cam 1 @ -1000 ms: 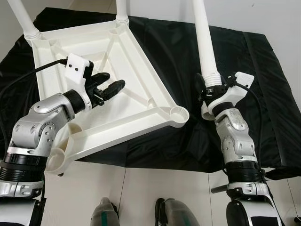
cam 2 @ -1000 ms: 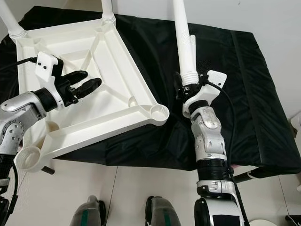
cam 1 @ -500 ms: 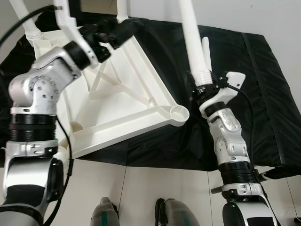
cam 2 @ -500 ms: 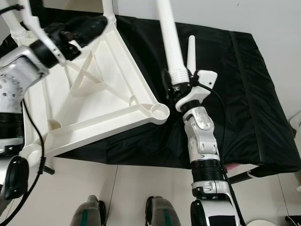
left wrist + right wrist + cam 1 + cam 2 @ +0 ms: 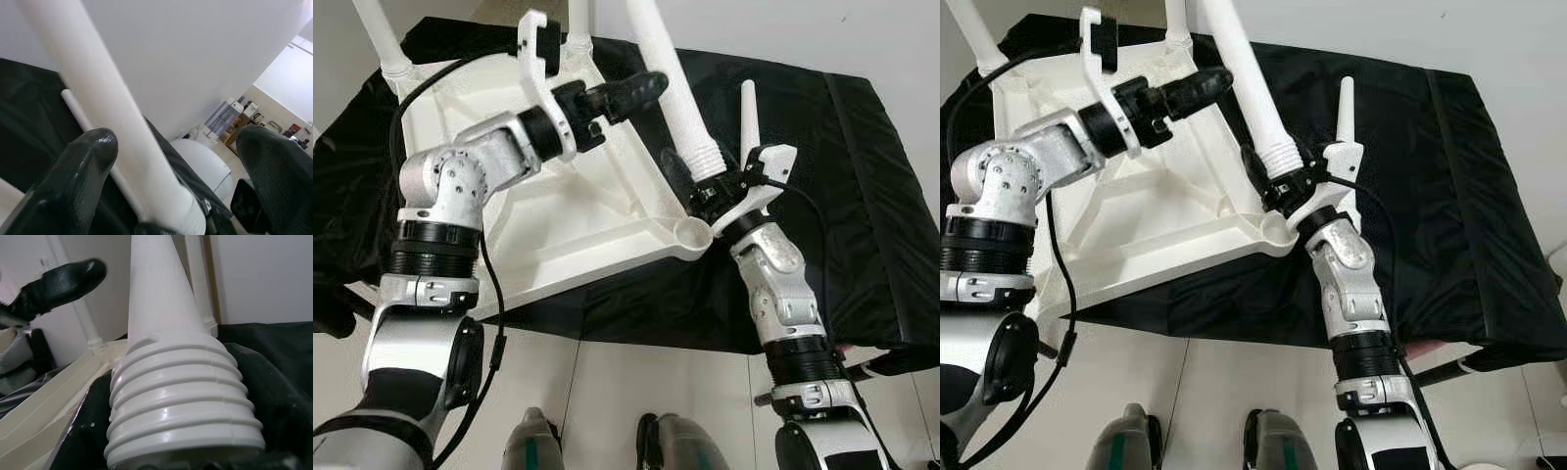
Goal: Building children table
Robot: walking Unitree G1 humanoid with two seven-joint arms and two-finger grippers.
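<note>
Right gripper [image 5: 705, 188] clamps a white table leg [image 5: 668, 73] by its threaded end, just above the corner socket [image 5: 691, 233] of the upturned white tabletop [image 5: 543, 211] on black cloth [image 5: 862, 186] — left gripper [image 5: 631, 90], fingers apart, beside the leg. No readable writing.

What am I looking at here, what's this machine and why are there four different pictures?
This is a humanoid robot with two silver arms, each ending in an end effector with two long black fingers. Two pictures come from a stereo camera on its head, looking down. The other two come from cameras on its wrists, looking along the fingers.

On a black cloth lies a white plastic children's table top, upside down, with two legs already standing at its far corners. The right end effector is shut on another white table leg at its ribbed, threaded end, close to the open corner socket. The left end effector, fingers open, reaches toward that same leg. One more loose leg shows behind the right wrist.
</note>
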